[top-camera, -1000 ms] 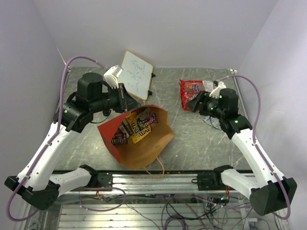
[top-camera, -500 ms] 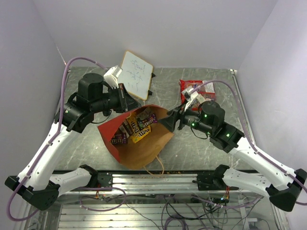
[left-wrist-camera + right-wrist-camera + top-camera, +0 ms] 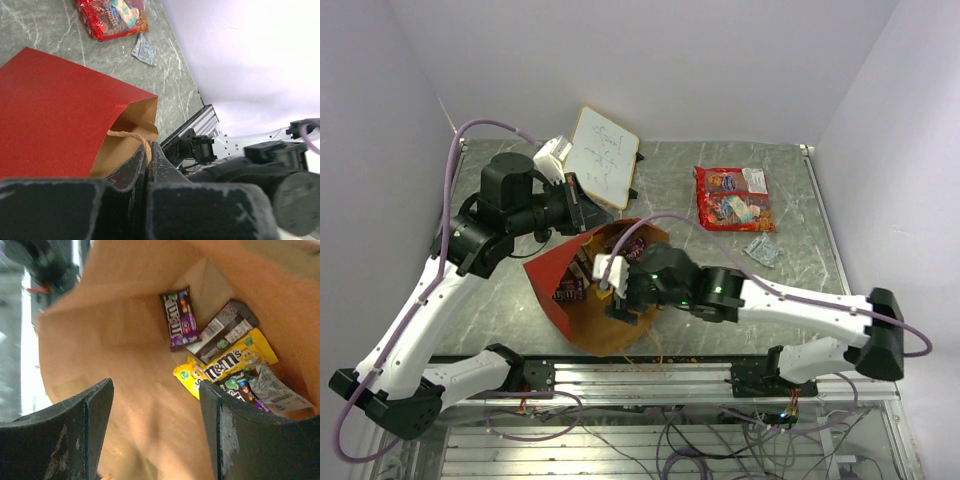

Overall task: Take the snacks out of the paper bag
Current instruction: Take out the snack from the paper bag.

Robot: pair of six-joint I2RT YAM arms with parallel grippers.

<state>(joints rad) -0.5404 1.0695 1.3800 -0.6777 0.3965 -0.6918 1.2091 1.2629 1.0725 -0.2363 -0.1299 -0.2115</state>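
Paper bag sits mid-desk, red outside, mouth open w/ brown inside showing from above. L tool is pinched tight at the bag's rim, tan handle running right into the closed jaws. R tool is inside the mouth, fingers spread wide, nothing btwn them. Deep in the bag, piled tog.: purple pkt, dark brown pkt, yellow pkts, silver pkt. Already out on desk, far right: big red candy bag, small silver pkt just beside it.
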